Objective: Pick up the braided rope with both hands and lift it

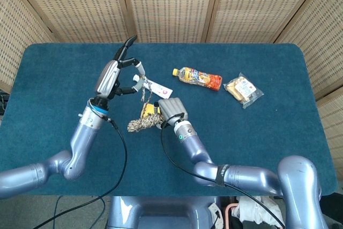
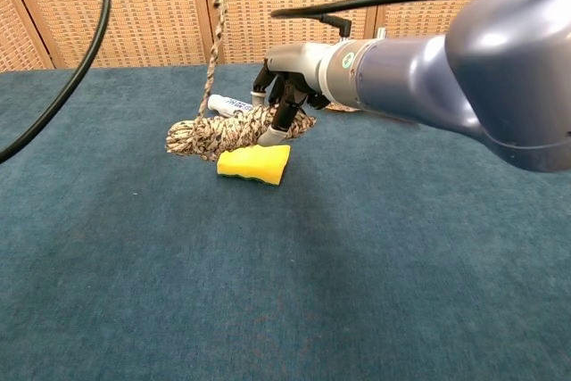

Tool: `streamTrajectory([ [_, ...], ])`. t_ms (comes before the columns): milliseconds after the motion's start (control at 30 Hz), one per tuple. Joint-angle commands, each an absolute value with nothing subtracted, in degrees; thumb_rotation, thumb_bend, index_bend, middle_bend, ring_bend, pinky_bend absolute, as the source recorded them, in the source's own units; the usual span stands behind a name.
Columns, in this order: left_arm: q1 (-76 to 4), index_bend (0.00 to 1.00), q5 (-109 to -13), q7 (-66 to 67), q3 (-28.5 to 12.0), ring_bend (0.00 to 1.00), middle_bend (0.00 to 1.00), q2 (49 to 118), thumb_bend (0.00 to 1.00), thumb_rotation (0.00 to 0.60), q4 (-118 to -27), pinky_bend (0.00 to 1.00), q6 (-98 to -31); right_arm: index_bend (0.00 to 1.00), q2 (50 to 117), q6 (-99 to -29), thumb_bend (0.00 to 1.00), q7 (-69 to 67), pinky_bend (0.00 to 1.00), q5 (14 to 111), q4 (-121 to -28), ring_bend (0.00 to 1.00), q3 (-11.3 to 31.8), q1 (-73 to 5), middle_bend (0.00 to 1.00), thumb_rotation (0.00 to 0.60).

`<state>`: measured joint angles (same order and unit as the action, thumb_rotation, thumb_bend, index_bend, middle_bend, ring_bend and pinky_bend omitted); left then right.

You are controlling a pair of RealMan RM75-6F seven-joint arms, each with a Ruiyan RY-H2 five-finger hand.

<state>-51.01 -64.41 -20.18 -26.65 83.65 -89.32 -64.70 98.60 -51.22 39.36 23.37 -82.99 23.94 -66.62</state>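
You are in the lift step. Your right hand (image 1: 170,111) grips the coiled braided rope (image 2: 234,129) clear above the yellow sponge (image 2: 255,163); your left hand (image 1: 115,76), above the sponge, pinches the loose strand. Next, raise your right hand while moving your left down and to the left, keeping both grips firm.

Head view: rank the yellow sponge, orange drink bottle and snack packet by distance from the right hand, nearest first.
From the right hand:
1. Yellow sponge, just beside its left, partly hidden.
2. Orange drink bottle, up and to its right.
3. Snack packet, farthest right.
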Motion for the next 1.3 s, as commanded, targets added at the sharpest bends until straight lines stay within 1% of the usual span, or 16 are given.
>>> streamTrajectory([
  [33,-53.1,0.89,-59.8,-20.2,-29.6,0.00,0.00,85.9,0.61,0.600,-87.2,0.00,-62.1,0.77,98.5,-48.8,0.83,36.2,0.96,25.9,-81.3,0.73,22.7,-66.0,0.88,0.600],
  [167,-53.9,0.89,-55.1,-21.6,-32.0,0.00,0.00,87.4,0.62,0.600,-84.6,0.00,-60.4,0.77,97.6,-46.3,0.83,33.1,0.96,28.2,-80.9,0.73,21.7,-65.5,0.88,0.600],
  [333,-54.2,0.89,-52.6,-22.2,-32.9,0.00,0.00,88.1,0.63,0.600,-81.6,0.00,-59.0,0.77,96.2,-43.6,0.83,29.1,0.96,31.8,-81.0,0.73,21.3,-64.4,0.89,0.600],
  [400,-54.2,0.89,-52.3,-22.6,-32.8,0.00,0.00,88.7,0.63,0.600,-78.1,0.00,-58.2,0.77,94.4,-40.6,0.83,24.4,0.96,35.9,-81.9,0.73,21.8,-62.6,0.89,0.600],
  [533,-54.0,0.89,-53.3,-24.0,-32.1,0.00,0.00,89.3,0.63,0.600,-71.9,0.00,-56.9,0.78,91.6,-37.1,0.83,16.8,0.96,43.4,-83.0,0.73,22.7,-60.0,0.89,0.600],
  [667,-53.5,0.89,-57.0,-25.6,-29.5,0.00,0.00,90.5,0.63,0.600,-64.8,0.00,-56.2,0.78,88.9,-34.3,0.83,9.7,0.96,47.2,-84.6,0.73,24.2,-58.2,0.89,0.600],
  [833,-52.6,0.89,-59.9,-29.5,-26.6,0.00,0.00,92.9,0.63,0.600,-56.4,0.00,-54.1,0.78,86.8,-33.3,0.83,1.8,0.96,49.0,-86.0,0.73,26.7,-56.6,0.89,0.600],
  [1000,-51.6,0.89,-62.8,-33.4,-23.9,0.00,0.00,95.4,0.63,0.600,-50.3,0.00,-52.6,0.79,85.9,-33.6,0.83,-4.5,0.96,48.5,-86.9,0.73,29.1,-55.8,0.89,0.600],
  [1067,-50.7,0.89,-64.5,-34.2,-21.6,0.00,0.00,96.8,0.63,0.600,-47.1,0.00,-52.0,0.79,85.6,-34.1,0.83,-7.1,0.96,47.6,-87.4,0.74,30.3,-55.6,0.89,0.600],
  [1133,-50.3,0.89,-65.9,-34.9,-20.4,0.00,0.00,97.8,0.63,0.600,-45.2,0.00,-52.1,0.79,85.3,-34.3,0.83,-8.1,0.96,47.2,-87.5,0.74,30.6,-55.6,0.89,0.600],
  [1167,-49.8,0.89,-67.1,-35.0,-18.8,0.00,0.00,98.6,0.63,0.600,-43.5,0.00,-51.7,0.79,85.0,-34.6,0.83,-9.0,0.96,46.5,-87.7,0.74,31.0,-55.6,0.90,0.600],
  [1300,-48.7,0.89,-69.9,-37.1,-16.4,0.00,0.00,100.2,0.63,0.600,-40.4,0.00,-52.1,0.79,84.3,-35.8,0.83,-10.3,0.96,44.2,-88.0,0.74,31.5,-56.0,0.90,0.600],
])
